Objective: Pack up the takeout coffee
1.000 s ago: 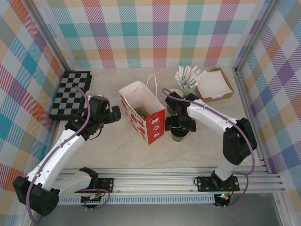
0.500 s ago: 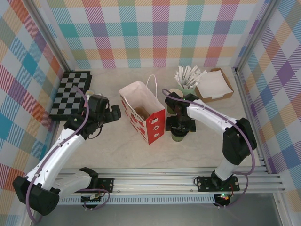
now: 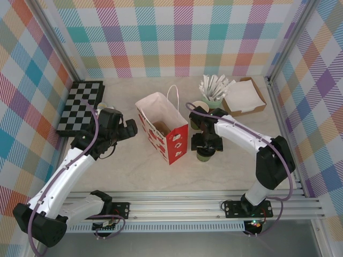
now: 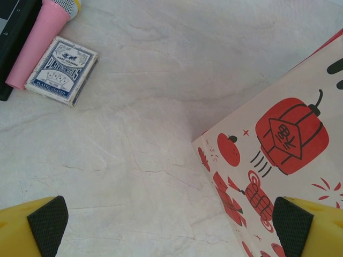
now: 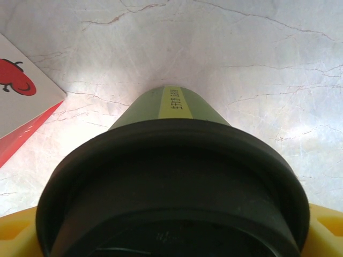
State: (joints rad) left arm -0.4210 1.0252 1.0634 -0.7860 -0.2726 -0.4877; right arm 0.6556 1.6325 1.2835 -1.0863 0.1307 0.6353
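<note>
Top ext: takeout coffee [image 3: 203,156] upright on table [image 3: 139,171], just R of paper bag [image 3: 161,126], by its red edge, under right gripper [image 3: 206,143]. Left gripper [image 3: 127,128] L of bag, apart; bare marble below.
Left wrist: spread wide, nothing between pads [image 4: 48,225]; bag corner near R pad; card deck [image 4: 63,69] well apart.
Right wrist: yellow fingers [image 5: 328,230] flanking coffee's black lid [image 5: 171,182]; can't tell if gripping. Open tabletop beyond.

There were two takeout coffees [image 5: 174,176], one paper bag [image 3: 170,140], one chessboard [image 3: 80,105] and one cardboard tray [image 3: 244,97]. One card deck [image 4: 62,70], one pink microphone [image 4: 38,44] and one mint cup [image 3: 213,101] of several wrapped sticks [image 3: 214,84] made up the rest.
</note>
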